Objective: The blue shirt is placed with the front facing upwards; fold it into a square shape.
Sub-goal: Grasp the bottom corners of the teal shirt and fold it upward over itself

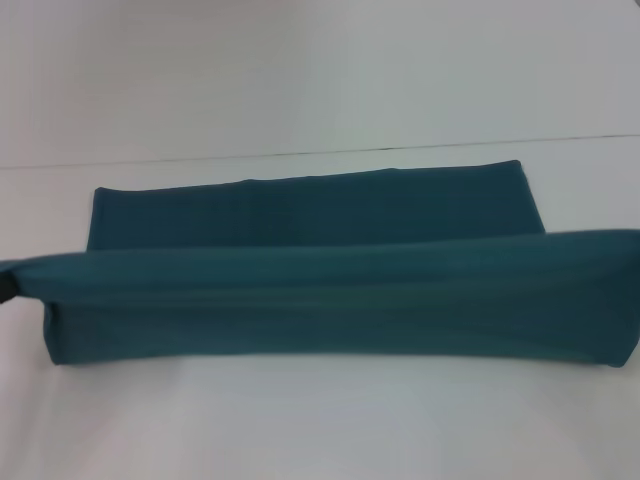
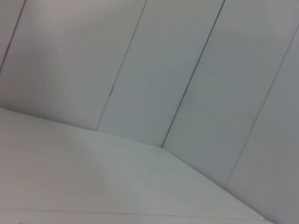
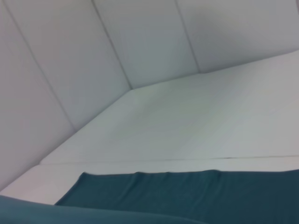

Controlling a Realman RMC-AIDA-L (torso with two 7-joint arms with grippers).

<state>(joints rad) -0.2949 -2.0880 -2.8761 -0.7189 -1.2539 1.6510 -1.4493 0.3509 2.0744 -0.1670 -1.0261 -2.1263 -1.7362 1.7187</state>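
Blue shirt on white bench, centre of head view, already long narrow band. Near edge lifted and stretched 9-to-3 o'clock, mid-fold toward 12. Print hidden. Left gripper: dark sliver at 9, jaws closed on the shirt. Right gripper out of view. Left: lay fold, crosswise folds into square.

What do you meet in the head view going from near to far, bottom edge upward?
Bare white table → lifted near fold of the blue shirt → its flat far layer on the table → more bare table → a seam, with white table beyond.
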